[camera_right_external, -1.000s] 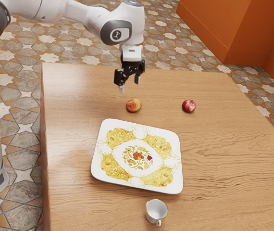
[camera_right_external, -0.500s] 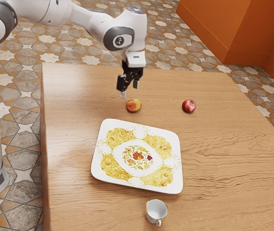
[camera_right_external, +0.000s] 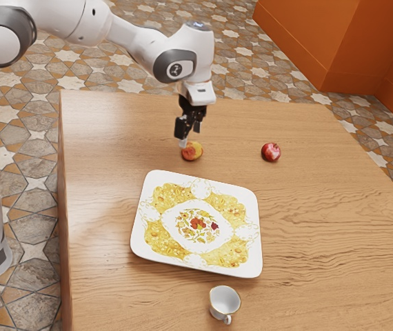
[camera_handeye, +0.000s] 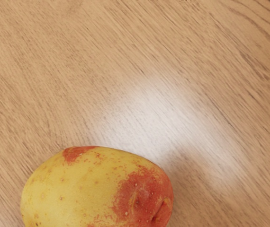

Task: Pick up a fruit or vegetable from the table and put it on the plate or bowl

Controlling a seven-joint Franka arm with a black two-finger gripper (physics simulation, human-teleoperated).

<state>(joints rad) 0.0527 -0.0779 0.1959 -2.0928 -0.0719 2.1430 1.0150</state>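
A yellow fruit with red blotches (camera_right_external: 192, 152) lies on the wooden table just beyond the far edge of the square patterned plate (camera_right_external: 154, 186). My gripper (camera_right_external: 185, 140) hangs just above the fruit's exterior-view-left side, fingers open and pointing down, holding nothing. In the wrist view the same fruit (camera_handeye: 97, 189) lies directly under my hand, resting on bare wood. A small red apple (camera_right_external: 271, 152) sits farther toward the exterior view's right, apart from the gripper.
A small white cup (camera_right_external: 224, 302) stands near the table's front edge, below the plate. The wooden table (camera_right_external: 334, 227) has open surface toward the exterior view's right. Orange walls rise at the back right.
My hand has moved down and toward the exterior view's right, turning about its axis, from above bare table to just over the yellow-red fruit. Fruits, plate and cup have not moved.
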